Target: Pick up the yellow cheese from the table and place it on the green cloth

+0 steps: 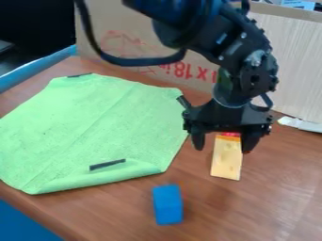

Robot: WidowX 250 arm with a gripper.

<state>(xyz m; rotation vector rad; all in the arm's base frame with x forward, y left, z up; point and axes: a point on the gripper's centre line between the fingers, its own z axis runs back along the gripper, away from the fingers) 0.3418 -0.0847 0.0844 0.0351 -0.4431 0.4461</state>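
The black gripper (224,145) hangs at the right of centre, its two fingers spread apart and open. Below and partly between the fingers lies a pale yellow cheese-like wedge (227,159) with an orange and red end; the gripper hides part of that end, and whether they touch I cannot tell. A blue block (167,204) rests on the wooden table toward the front, to the lower left of the wedge. Left of the gripper, a light green cloth (94,129) is spread out with its front edge folded, a dark strip (108,164) on it.
A cardboard box (125,42) with red print stands behind the brown table (264,197), and a pale panel (295,61) is at the back right. A white piece (301,124) lies near the right edge. Blue edging (37,68) runs along the left.
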